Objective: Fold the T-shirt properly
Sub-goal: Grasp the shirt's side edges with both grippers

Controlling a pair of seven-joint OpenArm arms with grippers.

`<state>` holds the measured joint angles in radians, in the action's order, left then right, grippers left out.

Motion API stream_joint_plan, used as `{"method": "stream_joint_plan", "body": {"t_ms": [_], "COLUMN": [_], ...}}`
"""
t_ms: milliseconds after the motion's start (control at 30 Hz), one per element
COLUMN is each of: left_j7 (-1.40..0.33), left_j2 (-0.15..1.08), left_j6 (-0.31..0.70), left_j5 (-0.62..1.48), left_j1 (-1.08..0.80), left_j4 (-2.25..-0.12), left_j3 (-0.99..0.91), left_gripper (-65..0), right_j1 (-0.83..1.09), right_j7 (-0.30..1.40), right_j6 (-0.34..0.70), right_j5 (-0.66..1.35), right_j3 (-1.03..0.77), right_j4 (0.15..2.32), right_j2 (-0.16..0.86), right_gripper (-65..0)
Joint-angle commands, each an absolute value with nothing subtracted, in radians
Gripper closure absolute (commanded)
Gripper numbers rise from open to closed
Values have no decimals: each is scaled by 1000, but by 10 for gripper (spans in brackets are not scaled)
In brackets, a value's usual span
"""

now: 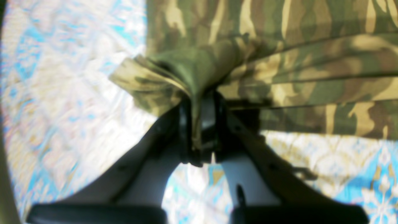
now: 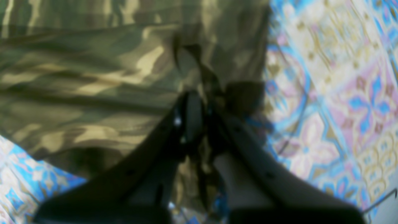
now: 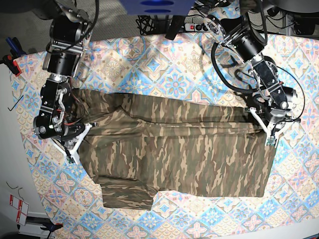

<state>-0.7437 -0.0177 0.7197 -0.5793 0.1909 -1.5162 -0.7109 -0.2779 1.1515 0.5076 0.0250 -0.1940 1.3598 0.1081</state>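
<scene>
Base view: T-shirt (image 3: 174, 149) spread across tablecloth (image 3: 164, 69), a fold line inside it lifted and stretched between both arms. Left gripper (image 1: 199, 124) clamped on a bunched corner of camouflage cloth. Right gripper (image 2: 202, 124) pinched tight on the opposite edge. No containers anywhere; only cloth on patterned cover.

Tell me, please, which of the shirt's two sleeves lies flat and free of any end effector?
The sleeve at the base view's bottom edge lies flat and untouched; the other sleeve, higher on that view's left, is bunched beside the right end effector.
</scene>
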Motion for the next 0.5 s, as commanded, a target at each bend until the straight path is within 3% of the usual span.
{"method": "stream_joint_plan", "body": {"t_ms": [0,133,467], "left_j7": [-694,-561,-406], "left_j2": [8,13,91], "left_j6": [698,691,526], "left_j5": [-579,-578,-579], "left_j1": [216,223,317], "left_j4": [-1521,-1469,-1216], "left_j3": [-713,-713,-723], "left_gripper": [0,0,0], "right_j1": [-315,-340,-432], "right_j7": [1130,1095,984], "right_j6": [501,481,483], "right_j5": [15,8,-113], "right_j3": [-194,-193,-150], "right_j4": [1371,1349,1136], "right_j2": [122,122,116], "right_gripper": [-7,-7,-7]}}
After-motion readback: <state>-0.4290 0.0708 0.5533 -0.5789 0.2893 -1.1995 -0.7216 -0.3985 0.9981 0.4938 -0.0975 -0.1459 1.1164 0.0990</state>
